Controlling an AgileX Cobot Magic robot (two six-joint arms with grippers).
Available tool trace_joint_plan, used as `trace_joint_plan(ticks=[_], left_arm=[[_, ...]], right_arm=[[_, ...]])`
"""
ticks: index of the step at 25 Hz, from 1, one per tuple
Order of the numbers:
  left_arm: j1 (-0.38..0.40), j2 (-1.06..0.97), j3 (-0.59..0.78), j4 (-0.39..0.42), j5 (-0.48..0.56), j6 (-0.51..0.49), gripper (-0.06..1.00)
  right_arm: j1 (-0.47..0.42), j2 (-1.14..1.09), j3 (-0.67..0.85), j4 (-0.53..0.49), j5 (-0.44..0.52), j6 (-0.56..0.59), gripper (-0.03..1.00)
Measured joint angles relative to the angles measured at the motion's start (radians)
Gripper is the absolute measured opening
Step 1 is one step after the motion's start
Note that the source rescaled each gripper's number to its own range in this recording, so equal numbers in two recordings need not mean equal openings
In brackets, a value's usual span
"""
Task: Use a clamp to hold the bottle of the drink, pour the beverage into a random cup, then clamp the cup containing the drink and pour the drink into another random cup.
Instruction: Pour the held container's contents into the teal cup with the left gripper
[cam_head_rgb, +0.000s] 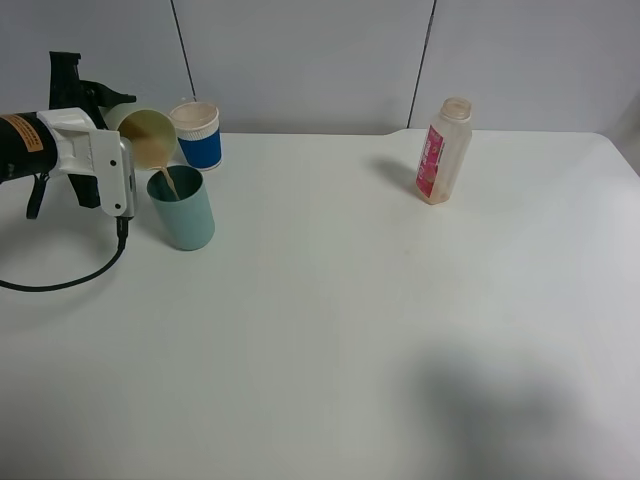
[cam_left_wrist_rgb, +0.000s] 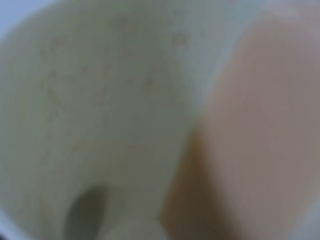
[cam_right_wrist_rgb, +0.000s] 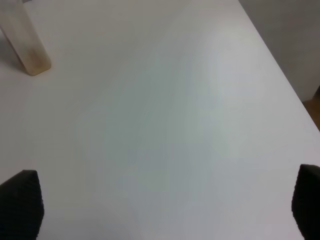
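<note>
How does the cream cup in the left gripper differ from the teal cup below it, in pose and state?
The cream cup is tipped on its side and held off the table by the left gripper; the teal cup stands upright on the table. The cream cup is giving out a thin tan stream, and the teal cup is receiving it. The cream cup looks pale yellowish, the teal cup blue-green. Both are plain, open-topped cups.

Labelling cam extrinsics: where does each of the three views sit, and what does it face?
Exterior high: above the table, looking down; left arm tips the cream cup over the teal cup.
Left wrist: pressed close, facing into the cream cup; no gripper shows.
Right wrist: above bare table; fingertips show.
Shared: bottle.
</note>
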Motion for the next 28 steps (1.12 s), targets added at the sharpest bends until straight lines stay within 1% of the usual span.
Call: trace_joint_plan(ticks=[10,28], left_arm=[[0.000,0.000,0.000,0.000,-0.002,0.034,0.01],[0.000,0.000,0.000,0.000,-0.004,0.036,0.01]], right_arm=[[0.000,0.000,0.000,0.000,0.000,0.000,0.99],[0.000,0.000,0.000,0.000,0.000,0.000,0.99]])
